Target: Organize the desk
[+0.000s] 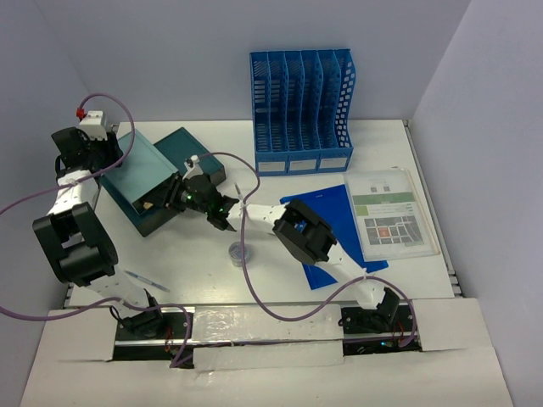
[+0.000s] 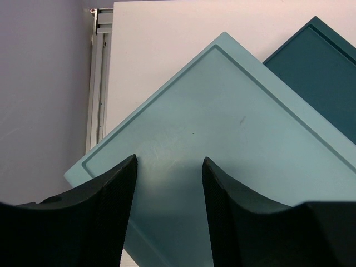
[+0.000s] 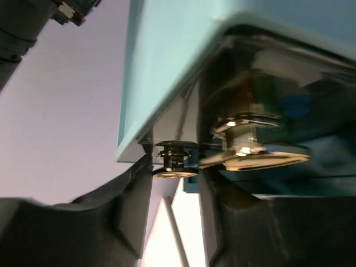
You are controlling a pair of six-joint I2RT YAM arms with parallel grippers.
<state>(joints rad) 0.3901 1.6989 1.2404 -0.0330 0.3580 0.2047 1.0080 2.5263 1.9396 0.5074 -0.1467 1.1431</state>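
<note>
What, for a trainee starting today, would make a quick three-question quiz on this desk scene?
1. True or false: the blue file rack stands at the far side of the desk, away from the arm bases.
2. The fingers of the right claw flank:
A. a metal knob at the front of the teal box
B. a pen
C. a printed sheet
3. Which claw hangs open over the box's light teal lid?

Key: 1 true; 2 A; 3 the left claw.
</note>
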